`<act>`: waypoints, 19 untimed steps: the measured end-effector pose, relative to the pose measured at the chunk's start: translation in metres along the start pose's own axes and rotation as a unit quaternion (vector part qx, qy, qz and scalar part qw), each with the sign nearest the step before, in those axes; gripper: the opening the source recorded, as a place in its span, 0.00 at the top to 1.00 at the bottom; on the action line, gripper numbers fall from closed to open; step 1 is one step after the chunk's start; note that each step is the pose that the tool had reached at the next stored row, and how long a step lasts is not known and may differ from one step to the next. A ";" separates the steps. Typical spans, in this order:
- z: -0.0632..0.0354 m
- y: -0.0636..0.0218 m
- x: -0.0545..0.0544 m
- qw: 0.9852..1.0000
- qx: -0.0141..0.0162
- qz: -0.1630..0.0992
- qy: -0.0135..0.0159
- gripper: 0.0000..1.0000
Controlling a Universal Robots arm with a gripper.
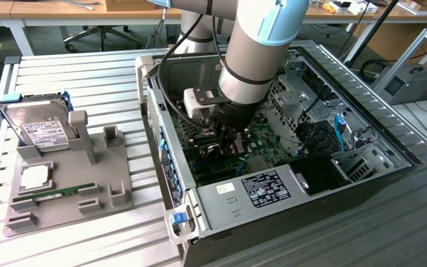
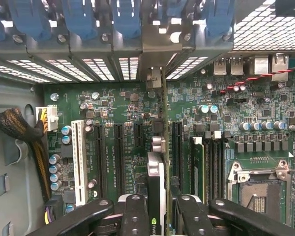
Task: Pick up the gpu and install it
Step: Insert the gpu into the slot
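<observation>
The gpu [image 2: 157, 187] is edge-on between the gripper's black fingers [image 2: 137, 216], standing upright over the green motherboard [image 2: 118, 113] and lined up with the row of black expansion slots [image 2: 137, 152]; the gripper [image 2: 157, 221] is pinching it from both sides, one finger pad on each face. Its silvery end bracket [image 2: 155, 54] runs up against the case's rear slot panel, right beside the perforated slot covers [image 2: 103, 69] and under the blue retaining clips [image 2: 123, 19]. A white slot [image 2: 79, 162] sits further along the board, and a braided cable bundle [image 2: 19, 130] curls at the case wall. In the exterior view the arm [image 1: 254, 50] reaches straight down into the open computer case [image 1: 377, 144], with the gripper [image 1: 227, 146] low over the board and the card [image 1: 236, 146] just showing beneath it. Off to the exterior view's left, a grey holder tray [image 1: 65, 183] carries a hard drive [image 1: 39, 125] in a blue frame and a green RAM stick [image 1: 54, 193]
</observation>
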State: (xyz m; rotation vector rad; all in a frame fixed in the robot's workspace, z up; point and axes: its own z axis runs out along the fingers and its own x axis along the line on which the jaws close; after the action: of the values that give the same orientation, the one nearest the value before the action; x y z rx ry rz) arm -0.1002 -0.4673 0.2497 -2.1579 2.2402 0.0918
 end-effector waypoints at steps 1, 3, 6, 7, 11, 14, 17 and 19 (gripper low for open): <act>0.0000 0.0000 0.000 1.000 0.000 0.002 0.000 0.73; 0.0000 0.0000 0.000 1.000 0.000 0.004 0.000 0.73; 0.0000 0.0000 0.000 1.000 0.000 0.004 0.000 0.73; 0.0000 0.0000 0.000 1.000 0.000 0.004 0.000 0.73; 0.0000 0.0000 0.000 1.000 0.000 0.005 0.000 0.73; 0.0000 0.0000 0.000 1.000 0.000 0.008 0.000 0.73; 0.0001 0.0000 0.000 1.000 0.001 0.013 0.000 0.73; 0.0002 0.0000 0.000 1.000 0.001 0.013 0.000 0.73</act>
State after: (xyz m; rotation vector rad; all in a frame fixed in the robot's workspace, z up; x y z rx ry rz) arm -0.1002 -0.4673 0.2496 -2.1284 2.2672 0.0911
